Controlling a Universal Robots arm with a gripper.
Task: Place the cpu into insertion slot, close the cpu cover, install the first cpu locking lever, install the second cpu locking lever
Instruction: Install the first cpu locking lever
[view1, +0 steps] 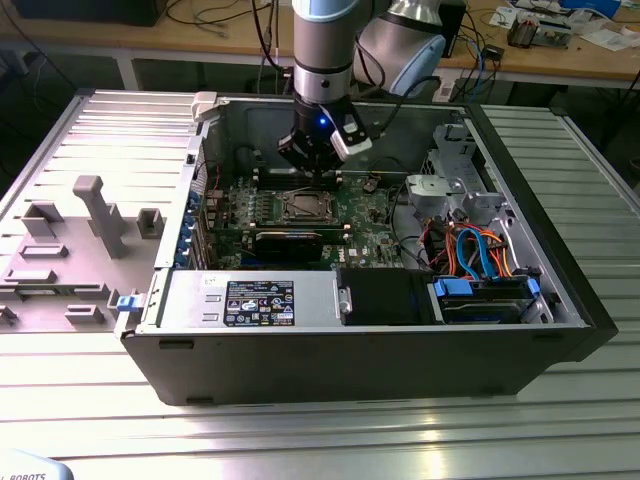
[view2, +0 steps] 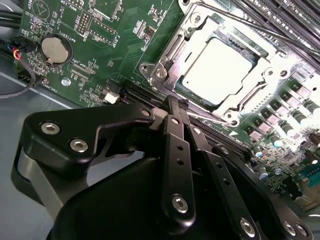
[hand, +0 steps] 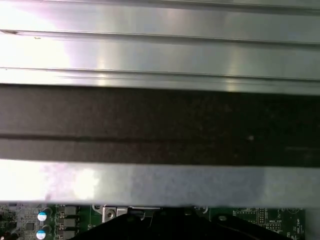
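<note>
Stage: small flat silver-grey cpu (view2: 220, 70) sat in square metal-rimmed insertion slot (view2: 165, 52) | thin silvery cpu cover (view2: 267, 75) down over it | levers: unclear | black gripper (view2: 177, 106) fingers closed, empty, just beside slot.

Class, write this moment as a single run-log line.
gripper: shut, empty, beside socket | cpu: seated in insertion slot | cpu cover: closed over it | levers: state unclear

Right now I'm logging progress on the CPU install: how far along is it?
Done: the cpu sits in the insertion slot, and the cpu cover lies closed around it. In hand: the gripper, fingers together and holding nothing, hovers just beside the socket. Left: I cannot tell whether either thin locking lever is latched.
</note>
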